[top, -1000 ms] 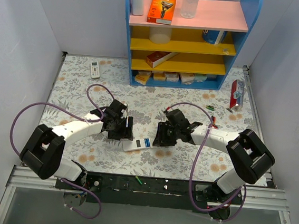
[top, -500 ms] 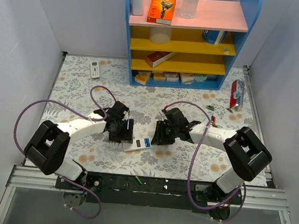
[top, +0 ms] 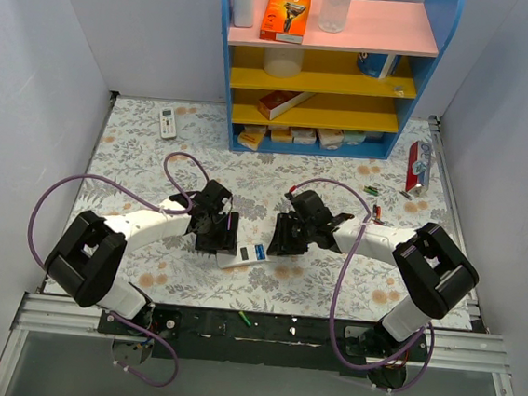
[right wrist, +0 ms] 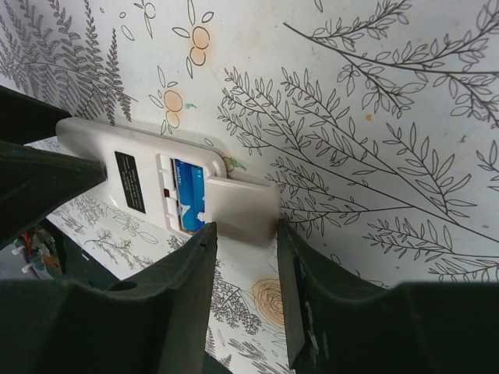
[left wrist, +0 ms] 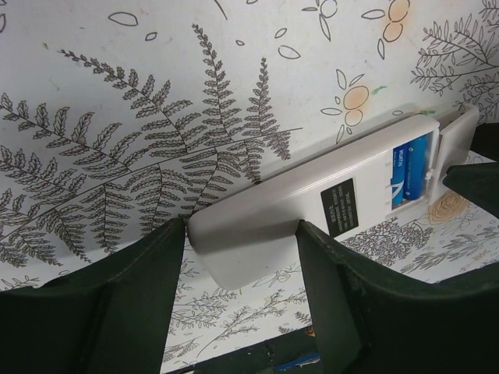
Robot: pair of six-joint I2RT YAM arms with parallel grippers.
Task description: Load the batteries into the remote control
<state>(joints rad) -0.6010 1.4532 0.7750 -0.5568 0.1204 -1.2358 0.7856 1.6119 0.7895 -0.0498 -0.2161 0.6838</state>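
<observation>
Your remote control [left wrist: 265, 234] lay back-up on the bench [left wrist: 156, 93] between the two arms. The blue batteries [left wrist: 409, 167] sat in its recess, and the battery cover [right wrist: 242, 204] was still off them, at the open end. Your left tool [left wrist: 240, 230] was clamped across the plain end of the body. Your right tool [right wrist: 245, 230] was pinched on the two sides of the cover.

The weak point, I judged, was the slide home. The left tool held only the very tip of the remote, so a push from the cover end could have swung or skidded the body across the bench. If the cover had gone in skewed, it could have jammed on its rails or ridden up on the cells. Too hard a squeeze on its sides might have bowed it and levered a cell out of the recess.
</observation>
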